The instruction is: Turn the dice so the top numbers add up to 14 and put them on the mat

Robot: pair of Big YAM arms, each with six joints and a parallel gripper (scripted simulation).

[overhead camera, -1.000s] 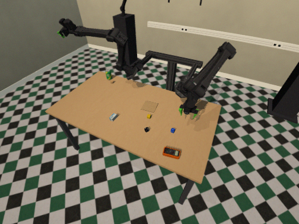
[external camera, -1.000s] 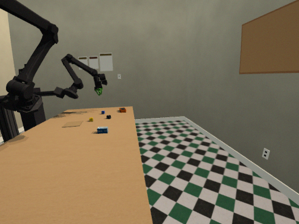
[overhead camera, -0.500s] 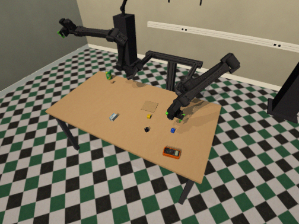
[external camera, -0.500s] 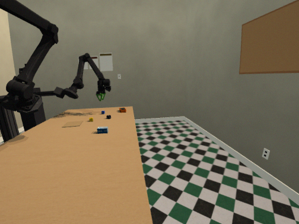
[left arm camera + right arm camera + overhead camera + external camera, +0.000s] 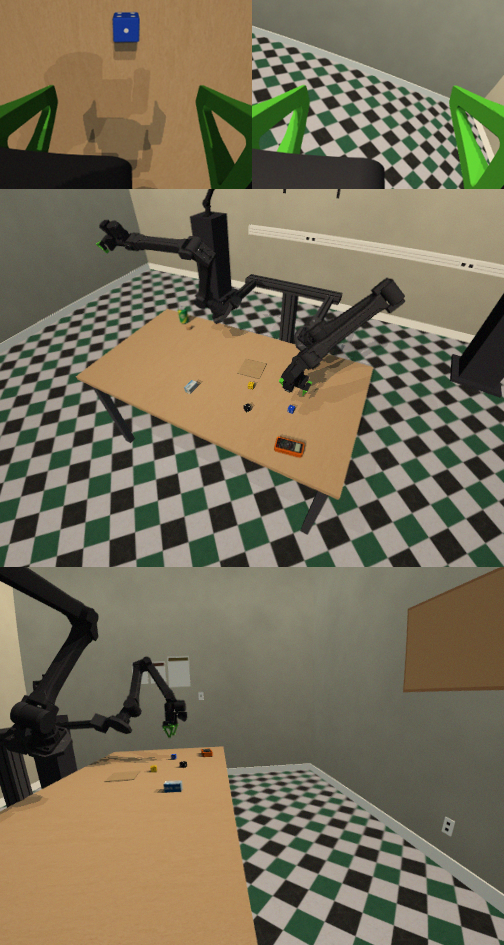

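While my left claw (image 5: 296,385) (image 5: 170,729) (image 5: 126,93) hangs above the tabletop (image 5: 150,364) (image 5: 130,857) (image 5: 169,51), fingers apart, one blue die (image 5: 291,409) (image 5: 173,757) (image 5: 126,29) sits ahead of it, roughly centred between its fingertips in the wrist view. Cube, so no long axis. Left is nearer; right claw (image 5: 102,246) (image 5: 378,94) is apart too, far off past the tabletop. Count: three dice, adding one yellow (image 5: 251,385) (image 5: 153,769) and one black (image 5: 247,407) (image 5: 183,764); one mat (image 5: 252,368) (image 5: 123,776), none on it. Next I'd go forward, then down.
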